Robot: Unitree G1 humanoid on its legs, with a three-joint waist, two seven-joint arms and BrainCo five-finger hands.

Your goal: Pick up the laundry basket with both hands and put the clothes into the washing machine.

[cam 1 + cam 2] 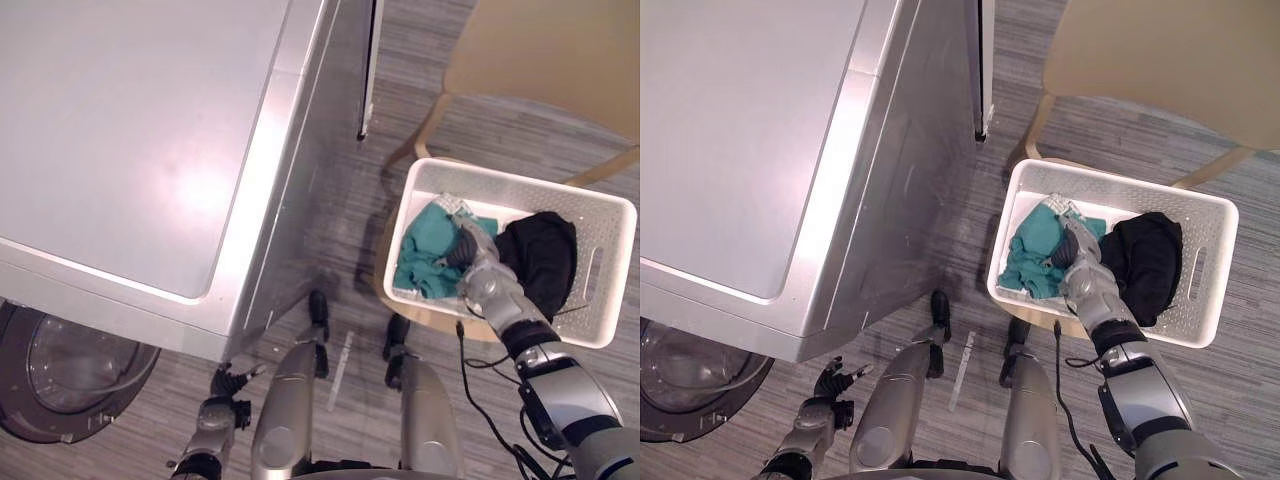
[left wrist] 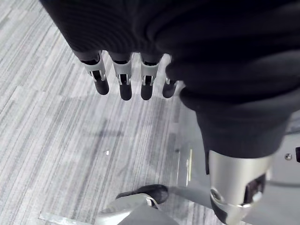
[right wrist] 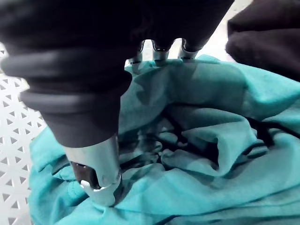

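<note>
A white laundry basket (image 1: 603, 300) stands on a light wooden chair to my right. Inside it, a teal cloth (image 1: 422, 258) lies at the left and a black garment (image 1: 545, 250) at the right. My right hand (image 1: 474, 254) reaches down into the basket and rests on the teal cloth (image 3: 225, 140), with the black garment (image 3: 267, 42) just beside it. The washing machine (image 1: 130, 150) is a big silver box at the left, its round glass door (image 1: 60, 372) at the lower left. My left hand (image 1: 222, 398) hangs low beside the machine, open and holding nothing (image 2: 123, 80).
The chair (image 1: 545, 50) has its tan back and legs behind the basket. A narrow dark panel (image 1: 368, 70) stands along the machine's far corner. Grey striped floor (image 1: 340, 230) lies between the machine and the basket.
</note>
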